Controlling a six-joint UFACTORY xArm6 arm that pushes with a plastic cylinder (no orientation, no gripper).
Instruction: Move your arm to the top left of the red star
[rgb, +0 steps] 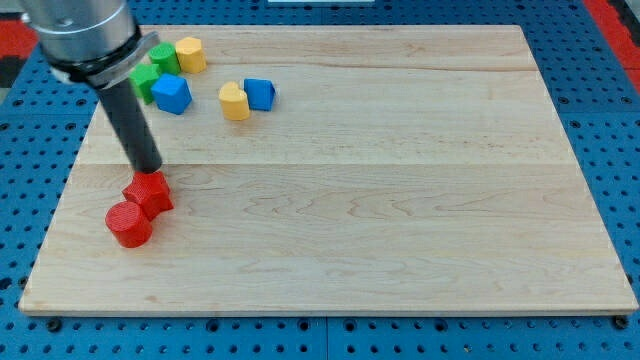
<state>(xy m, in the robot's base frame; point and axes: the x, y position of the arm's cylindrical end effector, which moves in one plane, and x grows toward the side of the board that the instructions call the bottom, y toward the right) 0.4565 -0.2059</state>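
The red star (149, 193) lies on the wooden board (400, 180) near the view's left edge, low down. A red cylinder (128, 224) touches it at its lower left. My tip (149, 170) stands at the star's upper edge, just above its top, touching or almost touching it. The dark rod rises from there toward the view's top left.
A cluster sits at the view's top left: a yellow block (190, 54), a green block (165, 58), a second green block (146, 80) and a blue block (172, 94). A yellow heart-like block (234, 101) and a blue block (259, 94) lie to their right.
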